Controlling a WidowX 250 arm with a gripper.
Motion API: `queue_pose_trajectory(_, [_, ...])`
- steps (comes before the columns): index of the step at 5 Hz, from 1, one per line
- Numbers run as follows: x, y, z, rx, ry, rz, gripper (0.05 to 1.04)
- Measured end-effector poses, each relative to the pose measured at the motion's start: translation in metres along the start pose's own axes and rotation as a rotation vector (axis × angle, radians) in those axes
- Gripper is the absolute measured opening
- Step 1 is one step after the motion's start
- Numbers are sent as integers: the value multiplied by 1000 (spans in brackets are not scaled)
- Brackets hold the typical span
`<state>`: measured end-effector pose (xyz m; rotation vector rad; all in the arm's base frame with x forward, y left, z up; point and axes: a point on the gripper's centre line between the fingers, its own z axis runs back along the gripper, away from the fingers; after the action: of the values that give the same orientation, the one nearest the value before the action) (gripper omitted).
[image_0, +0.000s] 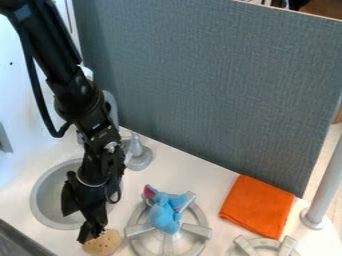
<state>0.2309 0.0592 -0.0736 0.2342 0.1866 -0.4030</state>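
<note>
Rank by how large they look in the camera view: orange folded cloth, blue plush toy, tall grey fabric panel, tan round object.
1. Tall grey fabric panel
2. Orange folded cloth
3. Blue plush toy
4. Tan round object, by its visible part; the gripper partly covers it, so third versus fourth is unsure.

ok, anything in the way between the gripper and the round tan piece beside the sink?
Nothing visible: the gripper is right at the round tan piece, overlapping its edge in view; contact unclear. The blue plush on the gray burner is off to the side, not between them.
</note>
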Motion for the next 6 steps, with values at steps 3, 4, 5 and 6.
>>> queue_pose_trajectory(3, [-18, -7, -4, -123, 32, -119, 1001])
queue_pose_trajectory(4, [-12, -7, -15, -120, 69, -97, 1001])
queue_pose_trajectory(5, [1, -16, -15, -102, 79, -124, 1001])
queue_pose_trajectory(6, [6, -21, -19, -101, 98, -130, 1001])
